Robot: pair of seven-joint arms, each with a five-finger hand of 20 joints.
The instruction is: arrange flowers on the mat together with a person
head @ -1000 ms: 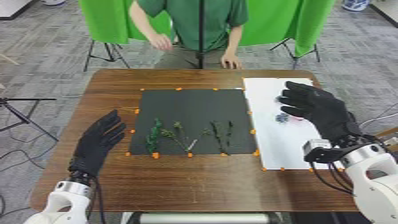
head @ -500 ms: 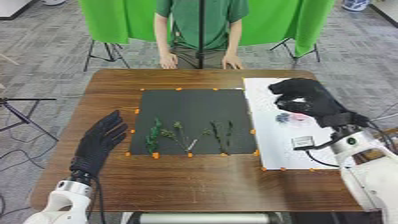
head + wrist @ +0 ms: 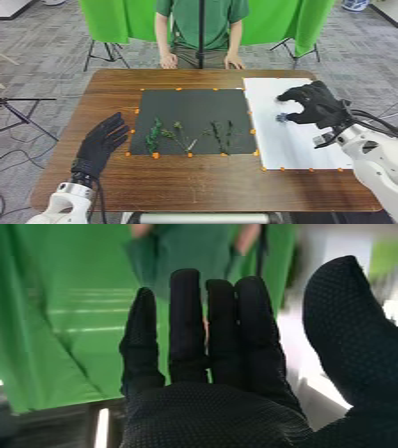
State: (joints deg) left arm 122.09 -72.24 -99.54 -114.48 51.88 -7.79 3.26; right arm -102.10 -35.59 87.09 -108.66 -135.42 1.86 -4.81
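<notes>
The left hand (image 3: 96, 145) hangs near left, fingers relaxed. Leafy stems (image 3: 152, 136) lie on the dark mat (image 3: 195, 105), long axes near-to-far, tips far. Beside bluish flowers (image 3: 282, 118) on the right-hand sheet (image 3: 298, 150), the right hand (image 3: 320, 102) has shifted, fingers curved, thumb apart, probably preparing a pick.

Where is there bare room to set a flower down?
The dark mat looks bare in its far half, beyond the green stems, as does the near end of the white sheet. Crowded: the mat's near half, and around the bluish flower beside the right robot hand.
</notes>
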